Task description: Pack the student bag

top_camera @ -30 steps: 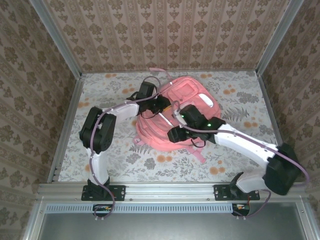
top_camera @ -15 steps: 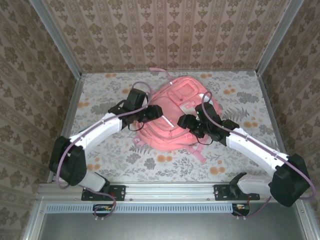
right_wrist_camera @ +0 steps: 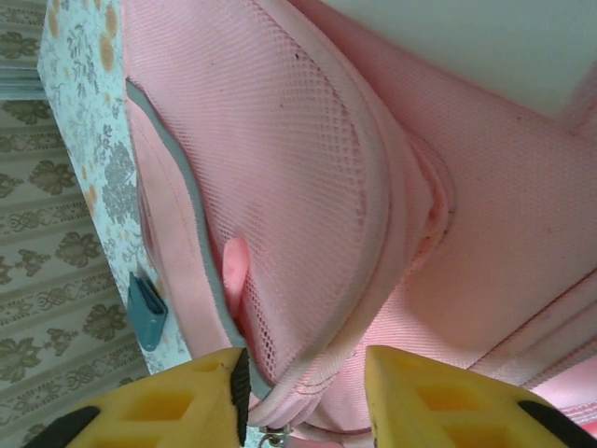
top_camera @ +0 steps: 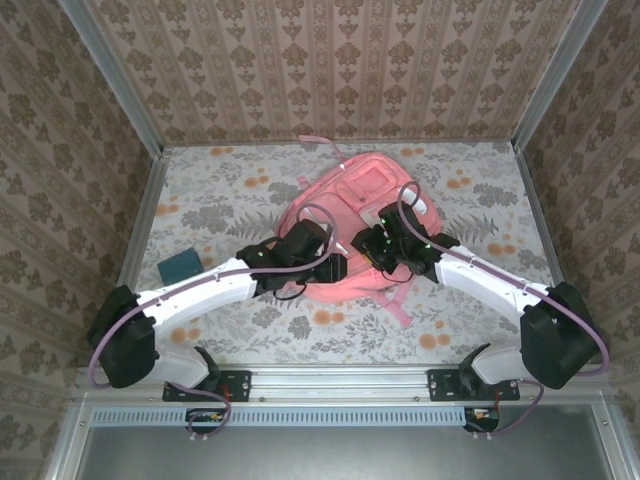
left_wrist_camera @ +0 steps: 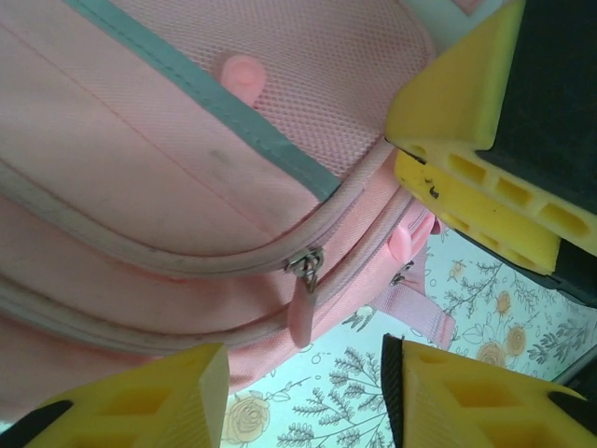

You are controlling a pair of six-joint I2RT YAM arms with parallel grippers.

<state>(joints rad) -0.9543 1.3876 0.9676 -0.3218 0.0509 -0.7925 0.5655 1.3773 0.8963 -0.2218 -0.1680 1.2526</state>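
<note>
Bag (top_camera: 355,195) is seen zipped; case (top_camera: 181,267) not yet packed, at surface's (top_camera: 480,300) left edge. Both arms' jaws part-open, nothing gripped.

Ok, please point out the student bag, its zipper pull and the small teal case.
student bag (top_camera: 366,184): top external view, on its square front pocket.
zipper pull (left_wrist_camera: 301,313): left wrist view, on the hanging pink tab.
small teal case (top_camera: 182,267): top external view, on its top face.

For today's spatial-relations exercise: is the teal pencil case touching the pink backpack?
Apart. The top view shows the teal pencil case well left of the pink backpack, with bare patterned table between them.
</note>
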